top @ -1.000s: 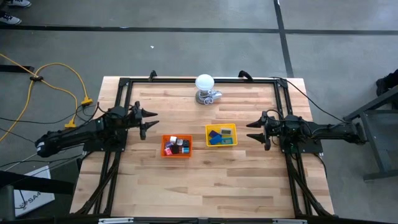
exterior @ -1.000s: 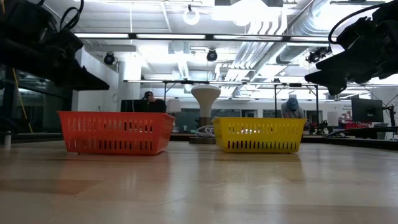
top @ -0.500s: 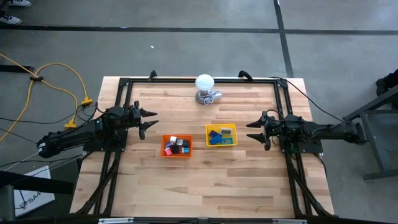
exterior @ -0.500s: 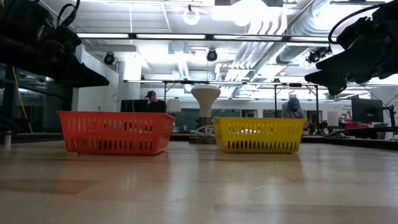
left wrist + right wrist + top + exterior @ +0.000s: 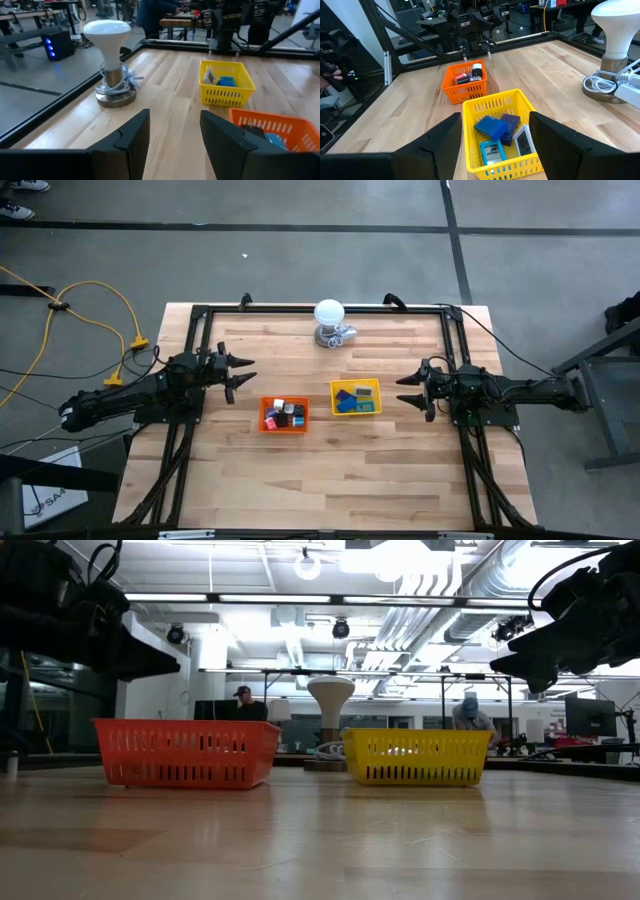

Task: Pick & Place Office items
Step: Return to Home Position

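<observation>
The office items lie in two trays on the table. Small black, red, white and purple bits [image 5: 285,414] fill the orange tray [image 5: 267,426]. Flat blue, teal and grey blocks [image 5: 492,129] lie in the yellow tray [image 5: 356,383]. My left gripper [image 5: 243,376] hovers open above the table, just left of and beyond the orange tray [image 5: 272,125]. My right gripper [image 5: 402,391] hovers open to the right of the yellow tray [image 5: 470,107]. In the low view both grippers [image 5: 150,655] [image 5: 520,655] hang well above the tabletop. Neither holds anything.
A white bulb on a metallic base [image 5: 330,317] with a coiled cord stands near the table's far edge. A black frame [image 5: 300,308] borders the table. Bare wood stretches across the near half [image 5: 330,480]. People show in the room beyond the table.
My left gripper has drifted slightly toward the table's far edge and stays open. The right arm and both trays have kept still.
</observation>
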`<state>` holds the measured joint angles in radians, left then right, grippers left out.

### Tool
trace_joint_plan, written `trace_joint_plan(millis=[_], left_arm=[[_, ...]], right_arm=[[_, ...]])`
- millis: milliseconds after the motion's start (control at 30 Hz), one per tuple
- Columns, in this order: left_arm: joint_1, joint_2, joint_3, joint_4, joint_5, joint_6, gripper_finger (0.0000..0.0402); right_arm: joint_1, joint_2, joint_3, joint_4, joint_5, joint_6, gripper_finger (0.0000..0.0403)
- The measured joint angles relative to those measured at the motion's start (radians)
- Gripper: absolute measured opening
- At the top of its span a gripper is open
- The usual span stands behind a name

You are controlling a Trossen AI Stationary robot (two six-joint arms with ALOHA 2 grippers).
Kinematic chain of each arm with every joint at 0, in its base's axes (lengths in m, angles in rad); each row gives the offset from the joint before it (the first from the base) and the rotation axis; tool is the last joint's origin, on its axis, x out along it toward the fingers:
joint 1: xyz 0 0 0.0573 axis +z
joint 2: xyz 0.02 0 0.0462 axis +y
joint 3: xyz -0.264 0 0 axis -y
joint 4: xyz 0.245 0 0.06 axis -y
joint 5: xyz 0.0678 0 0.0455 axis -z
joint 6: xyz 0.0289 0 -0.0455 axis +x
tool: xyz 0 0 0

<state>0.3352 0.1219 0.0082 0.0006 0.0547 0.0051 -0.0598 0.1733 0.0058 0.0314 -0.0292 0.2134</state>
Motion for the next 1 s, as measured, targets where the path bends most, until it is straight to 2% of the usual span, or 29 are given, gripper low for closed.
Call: trace_joint_plan(millis=[1000], left_arm=[[0.000, 0.000, -0.001, 0.014, -0.005, 0.002, 0.0167]], right_arm=[[0.000, 0.000, 0.000, 0.000, 0.000, 0.000, 0.0220]])
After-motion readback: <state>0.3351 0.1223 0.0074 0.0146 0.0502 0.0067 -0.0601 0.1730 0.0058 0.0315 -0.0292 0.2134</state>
